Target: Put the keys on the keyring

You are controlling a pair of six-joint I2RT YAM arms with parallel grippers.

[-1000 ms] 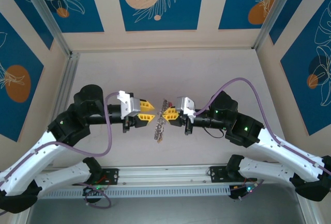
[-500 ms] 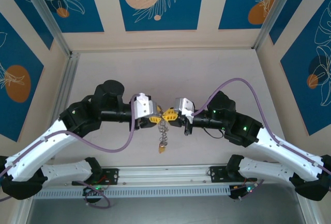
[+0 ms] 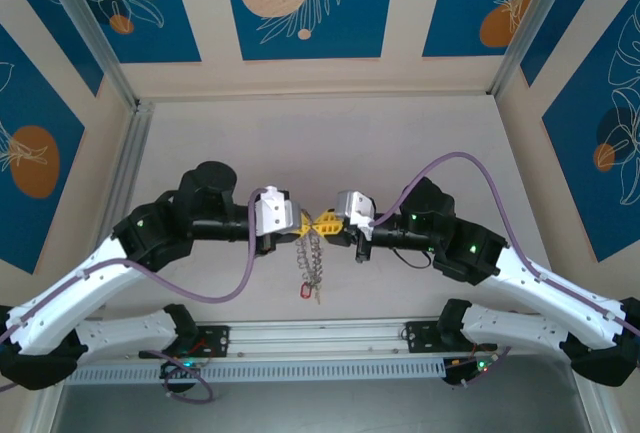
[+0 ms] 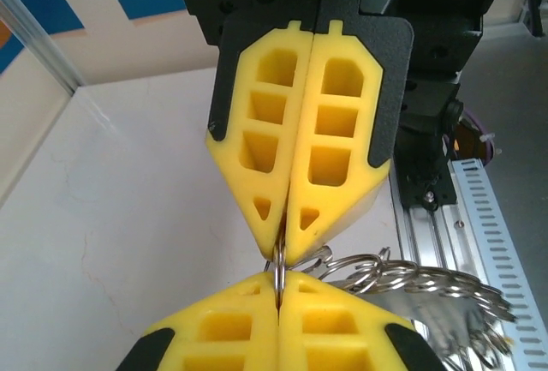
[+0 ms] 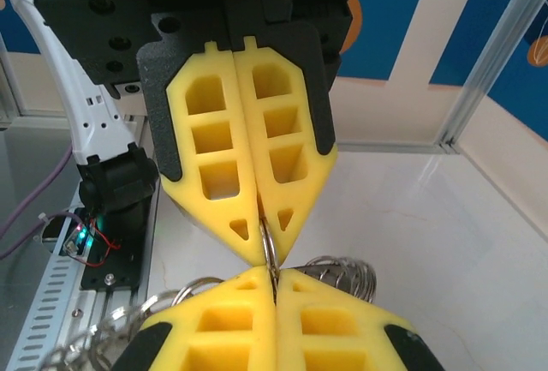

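- Left fingers (image 3: 303,224), yellow ribbed plastic wedges on a black mount, are clenched, tips pressed together on a thin silvery wire keyring (image 4: 278,261).
- Right fingers (image 3: 328,220), same yellow wedges, are also clenched on that keyring, from the opposite side.
- The two pairs meet tip to tip over the middle of the pale tabletop (image 3: 300,143), with the keyring standing edge-on in the seam between them.
- Left wrist view: left fingers (image 4: 231,328) at the bottom, right fingers (image 4: 261,131) above; the wire runs straight between both seams.
- Right wrist view: right fingers (image 5: 223,328) below, left fingers (image 5: 218,140) above, keyring (image 5: 268,247) pinched at the tips.
- A bunch of small silvery metal keys (image 3: 312,258) and loops hangs from the pinch point toward the arm bases, with a small red plastic tag (image 3: 303,291) at its low end.
- Cannot tell if the low end touches the tabletop.
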